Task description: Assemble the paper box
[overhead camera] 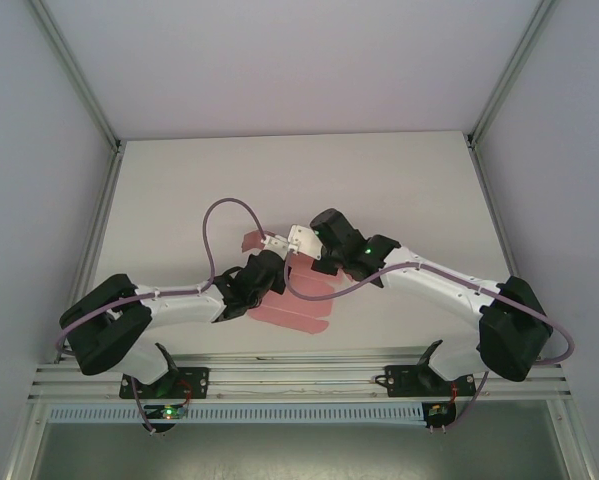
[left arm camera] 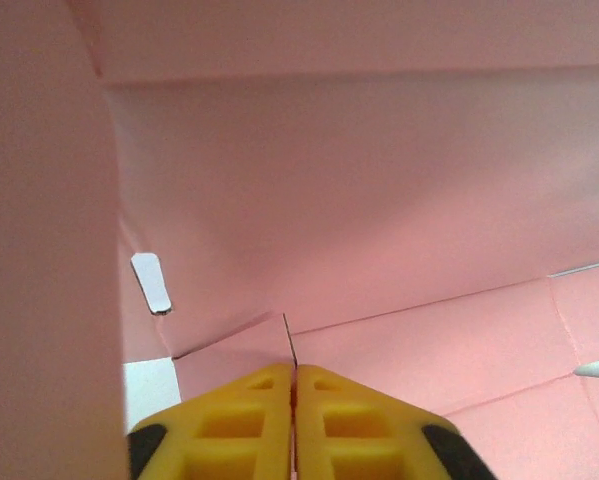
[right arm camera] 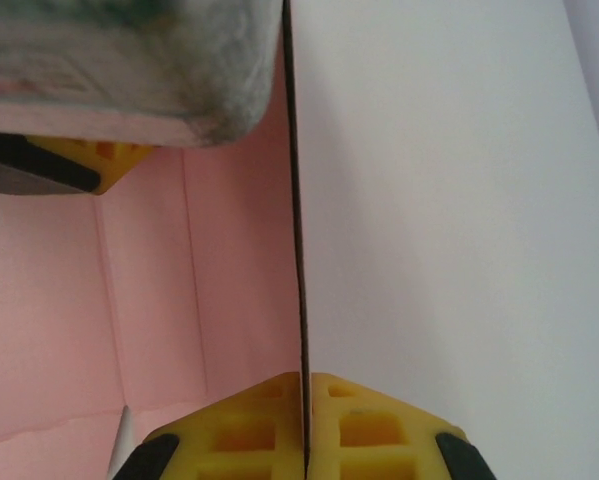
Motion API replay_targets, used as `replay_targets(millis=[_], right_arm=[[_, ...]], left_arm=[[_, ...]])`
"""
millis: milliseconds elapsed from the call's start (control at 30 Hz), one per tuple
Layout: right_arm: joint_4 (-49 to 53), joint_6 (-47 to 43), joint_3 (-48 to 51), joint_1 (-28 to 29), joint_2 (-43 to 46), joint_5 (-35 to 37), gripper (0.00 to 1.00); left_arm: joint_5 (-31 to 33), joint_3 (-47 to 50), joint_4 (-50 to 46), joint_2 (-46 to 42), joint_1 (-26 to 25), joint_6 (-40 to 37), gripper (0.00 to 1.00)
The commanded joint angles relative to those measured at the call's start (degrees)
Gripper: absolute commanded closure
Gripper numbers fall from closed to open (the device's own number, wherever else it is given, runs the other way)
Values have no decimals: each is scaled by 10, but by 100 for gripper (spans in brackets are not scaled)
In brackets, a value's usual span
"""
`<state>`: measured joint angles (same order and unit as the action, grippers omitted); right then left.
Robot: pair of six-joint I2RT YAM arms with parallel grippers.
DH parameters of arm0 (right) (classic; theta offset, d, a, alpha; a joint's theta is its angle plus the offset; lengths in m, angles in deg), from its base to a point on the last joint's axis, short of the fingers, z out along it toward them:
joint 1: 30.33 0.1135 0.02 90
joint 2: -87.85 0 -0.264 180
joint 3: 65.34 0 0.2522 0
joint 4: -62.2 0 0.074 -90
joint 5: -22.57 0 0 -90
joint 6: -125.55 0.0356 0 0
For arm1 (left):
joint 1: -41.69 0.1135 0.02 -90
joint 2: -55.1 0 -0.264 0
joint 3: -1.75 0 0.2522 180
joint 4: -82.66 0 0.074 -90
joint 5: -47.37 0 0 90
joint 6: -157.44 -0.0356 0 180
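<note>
Pink paper box partly unfolded, about midway between the left and right edges of the bench and somewhat nearer its near edge. Flat panels spread on the bench top, one flap raised on the far side between the two arms.

Left gripper clenched, yellow fingers pressed together on a thin edge of the card. Creased pink panels all around it in the left wrist view.

Right gripper likewise clamped tight on the paper box. Pinched panel seen edge-on, a dark line running up from between the fingers, with pink card to its left and white bench to its right.

In the overhead view, both grippers close together over the card, wrists nearly meeting.
</note>
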<state>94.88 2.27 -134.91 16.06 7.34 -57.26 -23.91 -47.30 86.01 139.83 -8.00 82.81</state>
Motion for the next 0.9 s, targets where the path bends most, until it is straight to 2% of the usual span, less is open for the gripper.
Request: replay_targets(millis=[0, 100, 267, 300, 467, 567, 667, 867], right_arm=[[-62, -18, 11, 10, -3, 15, 100], [-66, -37, 18, 6, -5, 32, 100], [-70, -53, 14, -6, -18, 40, 100], [-70, -58, 14, -8, -21, 39, 100], [-72, -77, 10, -15, -35, 37, 99], [-92, -93, 17, -15, -42, 53, 98], [-136, -131, 42, -14, -45, 65, 98], [-279, -227, 114, 8, -57, 120, 98]], left_arm=[[6, 4, 29, -30, -15, 27, 83], [13, 30, 19, -67, -15, 40, 72], [28, 70, -38, -159, -15, 71, 18], [27, 75, -55, -181, -15, 76, 1], [24, 78, -156, -277, -15, 95, 0], [92, 74, -231, -326, -15, 129, 0], [147, 74, -290, -362, -11, 166, 0], [152, 93, -331, -395, 6, 217, 0]])
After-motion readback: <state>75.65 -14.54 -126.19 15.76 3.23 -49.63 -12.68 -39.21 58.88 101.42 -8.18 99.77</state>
